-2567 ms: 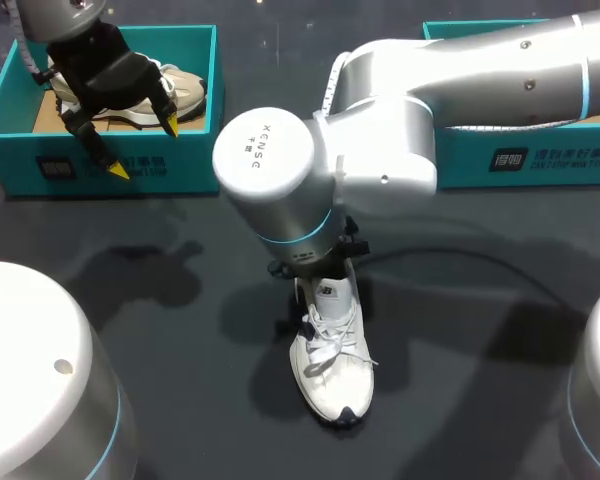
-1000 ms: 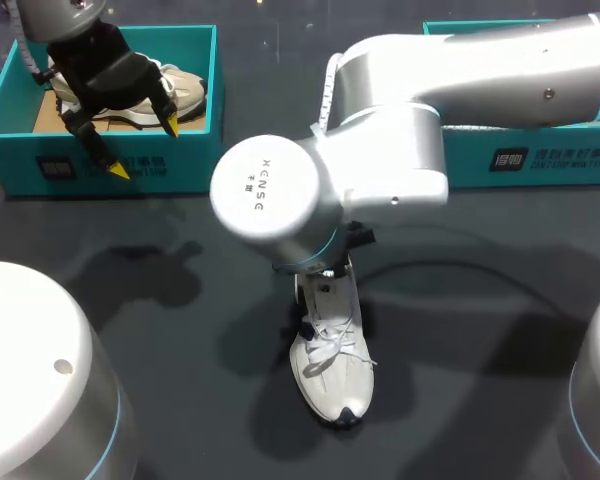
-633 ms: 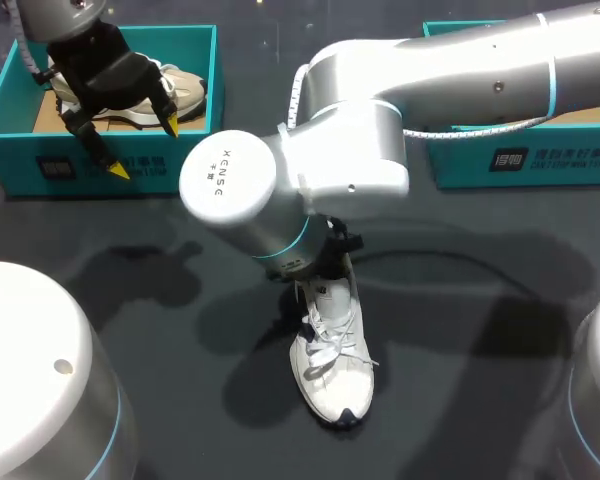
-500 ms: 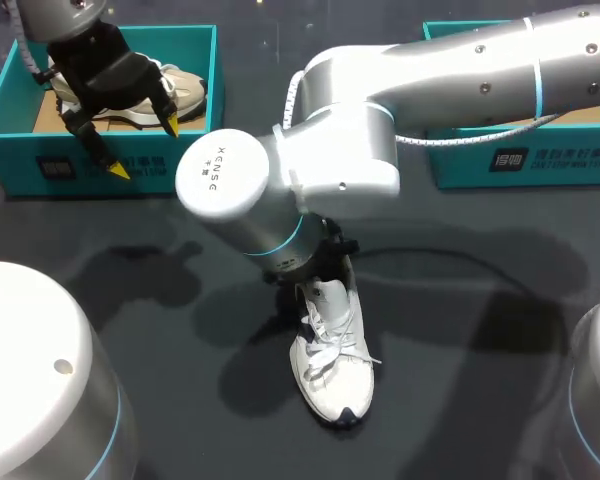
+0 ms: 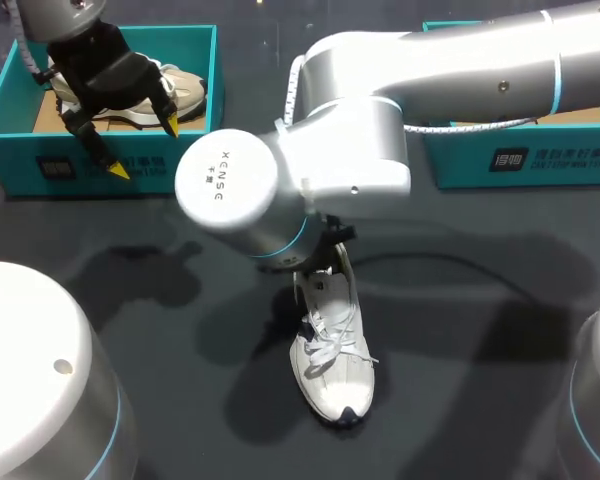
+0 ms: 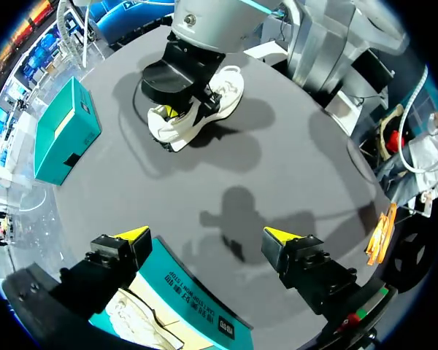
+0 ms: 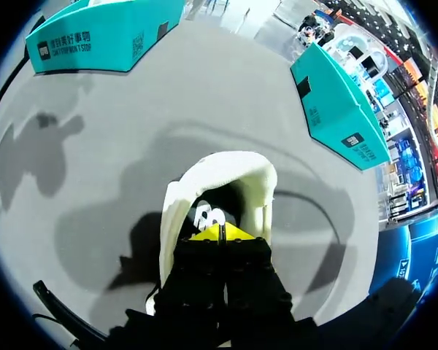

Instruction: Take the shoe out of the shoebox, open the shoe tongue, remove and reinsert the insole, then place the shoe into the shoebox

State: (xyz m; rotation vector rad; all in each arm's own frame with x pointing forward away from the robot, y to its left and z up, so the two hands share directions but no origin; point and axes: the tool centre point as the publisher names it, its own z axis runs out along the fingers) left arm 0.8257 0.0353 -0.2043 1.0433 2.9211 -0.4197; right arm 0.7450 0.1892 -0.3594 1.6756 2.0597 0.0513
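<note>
A white laced shoe [image 5: 331, 362] stands on the dark table, toe toward me. My right gripper [image 7: 220, 233] is shut, its yellow tips pressed together just inside the shoe's opening [image 7: 226, 182]; I see nothing held between them. In the head view the right wrist [image 5: 280, 200] hides that gripper. My left gripper [image 5: 143, 148] hangs open over the front wall of the left teal shoebox [image 5: 20, 150], holding nothing. From the left wrist, its gripper [image 6: 208, 235] looks across the table at the shoe [image 6: 204, 109].
A second, beige shoe [image 5: 185, 90] lies in the left shoebox. Another teal shoebox [image 5: 525, 160] stands at the back right, partly under my right arm. The shadow of my right arm's hose runs along the table to the shoe's right.
My right arm's wrist has swung to the left and turned above the shoe, gripper still shut at the opening. The shoe has barely shifted. The left arm has not moved.
</note>
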